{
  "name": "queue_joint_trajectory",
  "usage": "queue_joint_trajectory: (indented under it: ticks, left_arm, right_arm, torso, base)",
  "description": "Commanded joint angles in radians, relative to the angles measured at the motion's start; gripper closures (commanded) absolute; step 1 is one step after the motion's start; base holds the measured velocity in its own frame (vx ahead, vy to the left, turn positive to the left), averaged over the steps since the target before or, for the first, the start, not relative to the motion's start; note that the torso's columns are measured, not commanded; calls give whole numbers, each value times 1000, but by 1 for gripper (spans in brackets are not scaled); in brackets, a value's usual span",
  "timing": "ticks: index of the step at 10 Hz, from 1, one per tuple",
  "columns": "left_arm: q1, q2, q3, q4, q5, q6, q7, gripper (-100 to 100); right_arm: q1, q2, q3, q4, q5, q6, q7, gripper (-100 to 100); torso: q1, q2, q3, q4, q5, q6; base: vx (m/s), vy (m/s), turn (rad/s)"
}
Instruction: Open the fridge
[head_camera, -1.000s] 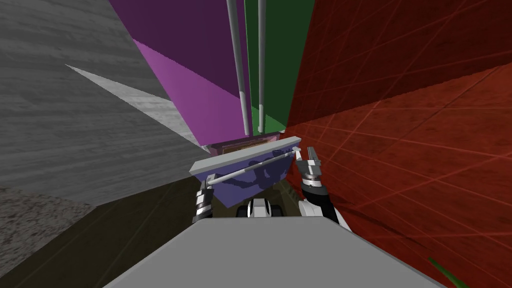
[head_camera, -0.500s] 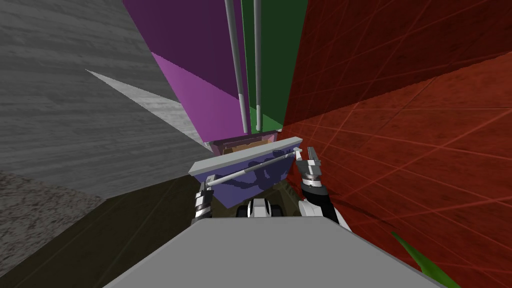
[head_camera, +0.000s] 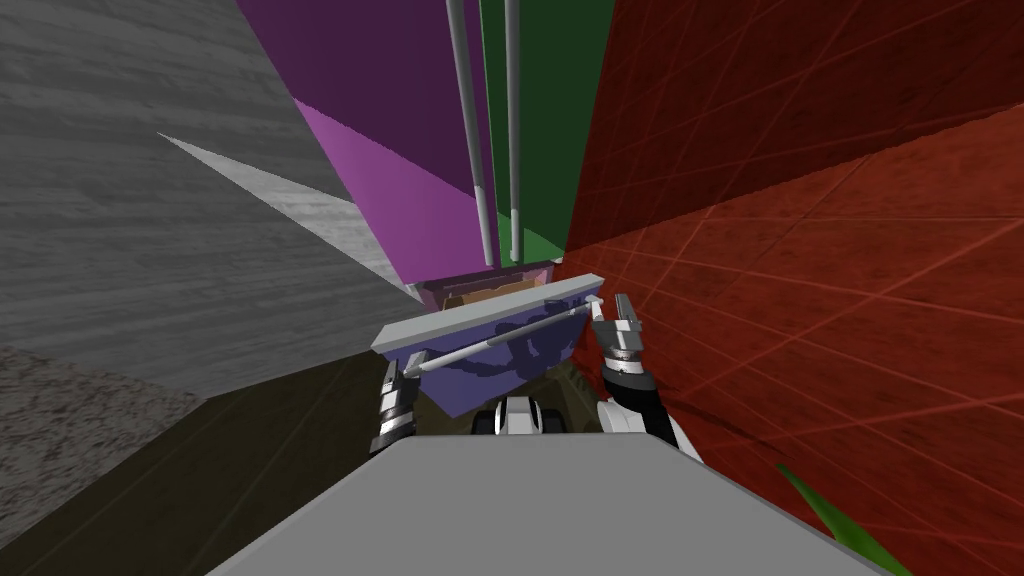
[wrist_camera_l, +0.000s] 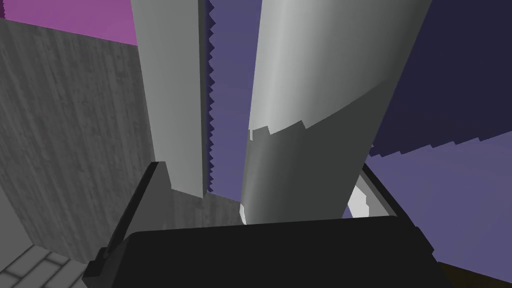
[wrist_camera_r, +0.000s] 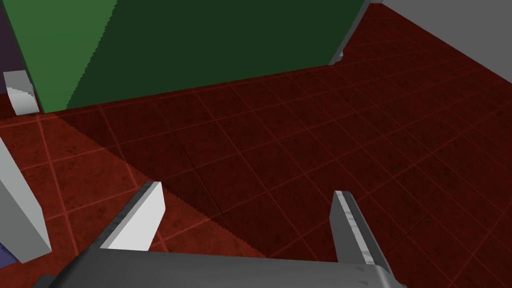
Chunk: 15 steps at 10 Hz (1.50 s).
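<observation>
Head and wrist views, robot close against the fridge. A red tiled wall (head_camera: 850, 300) spread to the right and a grey wall (head_camera: 150, 200) to the left. Between them rose the fridge (head_camera: 450, 200), with a purple door (head_camera: 400, 100) on the left, a green door (head_camera: 550, 100) on the right, and two long grey vertical handles (head_camera: 468, 120) side by side at the seam.

At the fridge's base a blue-violet drawer (head_camera: 500, 365) stood drawn out toward the robot. It had a grey top edge (head_camera: 480, 315), and a thin grey bar handle (head_camera: 500, 338) ran across its front.

The left gripper (head_camera: 405, 374) was at the left end of that bar. In the left wrist view the bar lay between its spread fingers (wrist_camera_l: 152, 192), close against one and clear of the other, so they straddled it without pinching it.

The right gripper (head_camera: 608, 302) hung just beside the drawer's right end, apart from it. Its fingers (wrist_camera_r: 140, 220) were parted, with the red wall between them and the green door beyond.
</observation>
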Motion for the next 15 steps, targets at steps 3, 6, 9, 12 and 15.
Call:
queue_joint_trajectory:
  ticks: [3,6,9,12,15]
  left_arm:
    - [35,18,14,-100,15,70,11,-100]
    - [46,22,18,-129,18,90,14,-100]
    - [64,21,15,-139,20,124,15,-100]
    - [71,19,12,-127,20,136,15,0]
    - [74,19,10,-122,20,141,15,0]
  right_arm:
    - [0,0,0,0,0,0,0,0]
    - [0,0,0,0,0,0,0,0]
    - [0,0,0,0,0,0,0,0]
    - [0,0,0,0,0,0,0,0]
    - [0,0,0,0,0,0,0,0]
  torso:
    - [-4,6,3,5,-6,-1]
    - [-7,8,2,7,-9,-2]
    - [-11,10,2,9,-12,-2]
    - [-4,3,0,3,-4,0]
    - [0,-1,-1,0,-1,0]
  base:
    - [0,-26,-3]
    - [1,-10,-3]
    - [3,-6,-1]
    - [0,0,0]
    - [0,0,0]
